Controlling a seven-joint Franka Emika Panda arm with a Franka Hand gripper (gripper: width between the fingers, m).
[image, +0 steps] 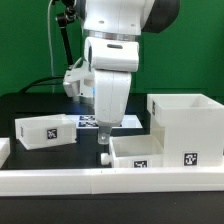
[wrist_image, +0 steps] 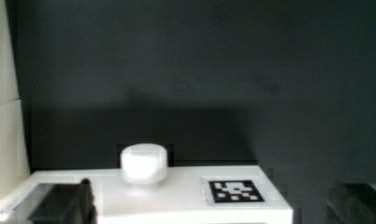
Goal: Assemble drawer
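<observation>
The tall white case (image: 185, 122) stands at the exterior view's right. One tray box (image: 158, 152) lies right beside it, with a tag on its front. The other tray box (image: 46, 130) lies at the left. My gripper (image: 104, 140) hangs over the left end of the middle tray, above its small knob (image: 103, 157). In the wrist view the knob (wrist_image: 146, 163) and a tag (wrist_image: 233, 192) show on the tray's white face (wrist_image: 176, 195). My gripper (wrist_image: 211, 208) is open, with its dark fingers (wrist_image: 60, 205) wide apart on either side of that face and a gap at the right one.
A long low white rail (image: 60, 180) runs along the table's front edge. The marker board (image: 88, 122) lies under the arm, partly hidden. Cables hang behind the arm at the back left. A white strip (wrist_image: 0, 100) runs along one edge of the wrist view.
</observation>
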